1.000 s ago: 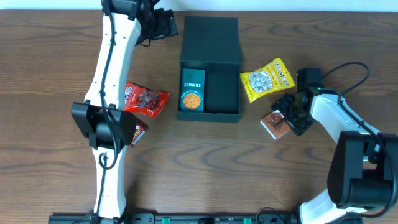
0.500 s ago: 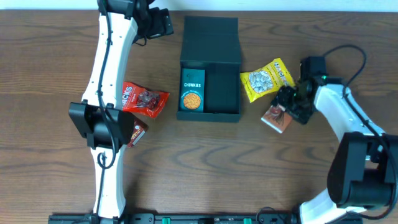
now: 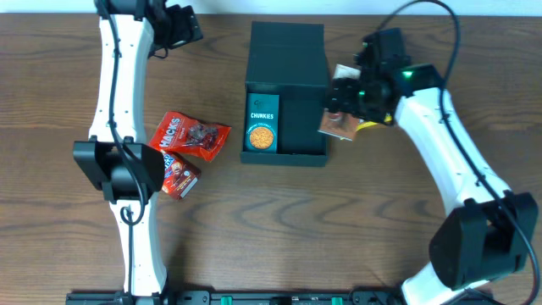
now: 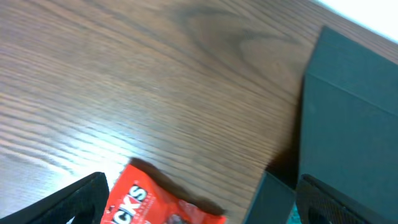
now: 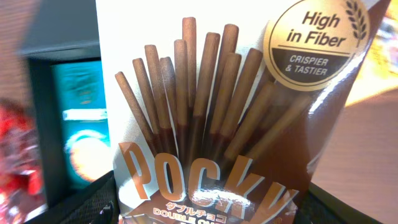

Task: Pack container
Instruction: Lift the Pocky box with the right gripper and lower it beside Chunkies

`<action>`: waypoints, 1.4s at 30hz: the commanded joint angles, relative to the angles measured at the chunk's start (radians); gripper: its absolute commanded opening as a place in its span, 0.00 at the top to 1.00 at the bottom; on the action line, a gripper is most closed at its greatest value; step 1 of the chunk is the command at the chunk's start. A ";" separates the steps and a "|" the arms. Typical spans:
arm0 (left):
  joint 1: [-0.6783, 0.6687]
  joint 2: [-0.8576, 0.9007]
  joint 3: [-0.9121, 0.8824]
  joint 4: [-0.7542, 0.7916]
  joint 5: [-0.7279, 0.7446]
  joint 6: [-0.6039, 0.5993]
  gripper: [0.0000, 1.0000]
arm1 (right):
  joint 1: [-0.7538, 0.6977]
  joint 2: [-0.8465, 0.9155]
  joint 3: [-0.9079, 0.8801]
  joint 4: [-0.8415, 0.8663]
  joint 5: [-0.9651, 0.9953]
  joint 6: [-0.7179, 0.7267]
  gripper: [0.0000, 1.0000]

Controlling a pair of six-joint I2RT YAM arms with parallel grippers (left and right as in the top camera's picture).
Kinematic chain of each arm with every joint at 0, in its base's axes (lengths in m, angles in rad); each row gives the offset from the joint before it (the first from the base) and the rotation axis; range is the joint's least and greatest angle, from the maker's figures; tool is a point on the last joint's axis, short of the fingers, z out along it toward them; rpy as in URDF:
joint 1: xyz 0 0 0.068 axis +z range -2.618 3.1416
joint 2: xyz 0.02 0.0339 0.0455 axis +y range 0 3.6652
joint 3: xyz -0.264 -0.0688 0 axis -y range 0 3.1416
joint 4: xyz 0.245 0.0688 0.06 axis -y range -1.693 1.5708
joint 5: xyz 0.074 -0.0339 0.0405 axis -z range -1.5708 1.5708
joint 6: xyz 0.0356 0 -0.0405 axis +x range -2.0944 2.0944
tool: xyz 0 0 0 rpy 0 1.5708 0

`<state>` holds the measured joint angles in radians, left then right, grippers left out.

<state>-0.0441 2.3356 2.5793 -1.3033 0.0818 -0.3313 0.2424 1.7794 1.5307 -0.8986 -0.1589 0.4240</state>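
Beside, perhaps over, the right wall of the open container [image 3: 303, 127] centred on the surface [image 3: 279, 220], right fingers [image 5: 87, 205] clamp a Pocky box [image 3: 340, 120], best shifted inward and lowered flat beside the teal packet [image 3: 262, 123]; left fingers [image 4: 74, 199] gape, empty.

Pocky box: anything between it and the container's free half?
Nothing visible. The Pocky box, held by the right gripper, hangs over the container's right wall. The lid is folded back, and the half beside the Chunkies packet is bare.
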 commanded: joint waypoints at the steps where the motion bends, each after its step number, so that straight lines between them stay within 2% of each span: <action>1: 0.017 -0.015 0.013 -0.008 -0.014 0.022 0.03 | 0.052 0.005 0.029 0.017 -0.006 -0.009 0.23; 12: 0.019 -0.015 0.013 -0.006 -0.014 0.022 0.04 | 0.177 0.091 0.029 0.066 0.002 -0.014 0.21; 22: 0.019 -0.015 0.013 -0.013 -0.014 0.022 0.04 | 0.203 0.203 0.029 0.086 0.013 -0.040 0.20; 25: 0.019 -0.015 0.013 -0.017 -0.014 0.022 0.04 | 0.203 0.209 0.029 0.079 0.016 -0.054 0.15; 27: 0.019 -0.015 0.013 -0.018 -0.014 0.022 0.04 | 0.203 0.209 0.029 0.071 0.017 -0.067 0.01; 32: 0.019 -0.015 0.013 -0.018 -0.014 0.022 0.04 | 0.201 0.208 0.034 0.057 0.016 -0.073 0.01; 38: 0.019 -0.015 0.013 -0.052 -0.015 0.067 0.02 | 0.182 0.186 0.204 -0.046 0.023 -0.133 0.01; 42: 0.019 -0.015 0.013 -0.139 -0.022 0.074 0.00 | 0.140 0.134 0.325 -0.102 0.111 -0.157 0.01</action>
<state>-0.0254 2.3356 2.5793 -1.4055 0.0772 -0.2852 0.4198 1.9766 1.7847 -0.9825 -0.1242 0.3107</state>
